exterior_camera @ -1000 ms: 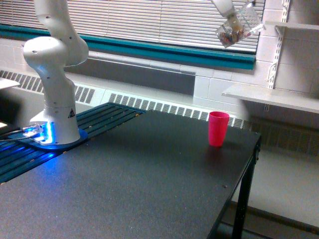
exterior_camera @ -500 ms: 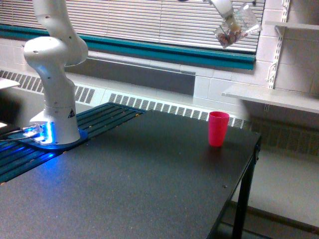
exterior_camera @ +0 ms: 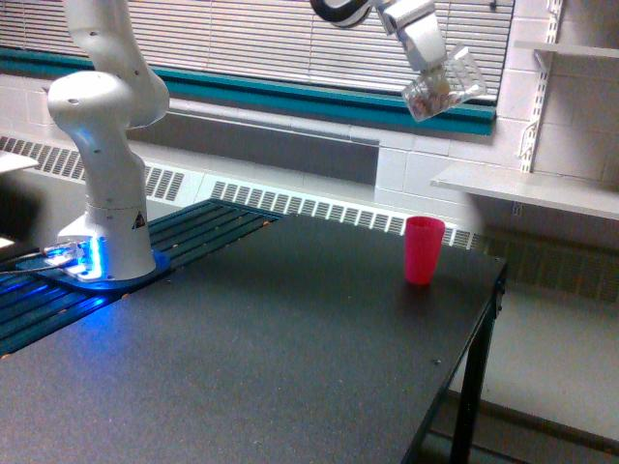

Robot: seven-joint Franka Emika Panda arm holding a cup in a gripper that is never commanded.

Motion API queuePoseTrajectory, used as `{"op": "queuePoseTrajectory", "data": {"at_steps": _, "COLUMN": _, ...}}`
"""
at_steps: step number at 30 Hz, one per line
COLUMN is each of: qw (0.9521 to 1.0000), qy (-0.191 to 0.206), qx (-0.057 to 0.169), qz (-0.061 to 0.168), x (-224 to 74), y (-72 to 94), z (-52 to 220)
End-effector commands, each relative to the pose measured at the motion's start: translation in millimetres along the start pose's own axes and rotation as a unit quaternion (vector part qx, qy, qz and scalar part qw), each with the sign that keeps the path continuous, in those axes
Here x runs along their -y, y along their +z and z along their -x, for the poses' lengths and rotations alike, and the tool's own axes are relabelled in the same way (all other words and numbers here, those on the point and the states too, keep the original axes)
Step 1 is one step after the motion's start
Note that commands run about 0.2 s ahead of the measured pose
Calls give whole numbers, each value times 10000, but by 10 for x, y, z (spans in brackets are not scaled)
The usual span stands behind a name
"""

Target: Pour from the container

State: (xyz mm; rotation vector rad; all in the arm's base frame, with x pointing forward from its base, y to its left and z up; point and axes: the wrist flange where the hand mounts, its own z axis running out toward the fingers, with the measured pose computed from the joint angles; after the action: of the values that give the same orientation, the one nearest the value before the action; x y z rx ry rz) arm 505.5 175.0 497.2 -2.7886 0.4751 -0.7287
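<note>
One second has been enough for the gripper [exterior_camera: 424, 60] to drop and slide toward nine o'clock in the exterior view, so more of the white wrist now shows near the top edge. You have it pinching the container [exterior_camera: 443, 85], the clear cup, which hangs high in the air, tilted, with its brownish bits gathered low inside. Look toward six o'clock from it and you find the pink cup [exterior_camera: 424, 249] upright on the black table [exterior_camera: 242, 358], well apart below and a touch to the left. Nothing appears to be falling yet. My reading is that you are lining up over the pink cup, and that you need more descent before tipping, or the bits may scatter.
</note>
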Motion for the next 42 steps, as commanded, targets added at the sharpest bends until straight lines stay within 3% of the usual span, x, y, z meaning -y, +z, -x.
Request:
{"op": "queuePoseTrajectory", "data": {"at_steps": 1, "qw": 9987, "qy": -493, "qx": 143, "qz": 40, "x": 98, "y": 150, "z": 230}}
{"op": "queuePoseTrajectory", "data": {"at_steps": 9, "qw": 9938, "qy": -1026, "qx": 419, "qz": 56, "x": 231, "y": 352, "z": 543}}
{"op": "queuePoseTrajectory", "data": {"at_steps": 20, "qw": 9812, "qy": -1751, "qx": 784, "qz": 219, "x": 376, "y": 648, "z": 920}}
{"op": "queuePoseTrajectory", "data": {"at_steps": 42, "qw": 9636, "qy": -2381, "qx": 1132, "qz": 450, "x": 410, "y": 1024, "z": 1175}}
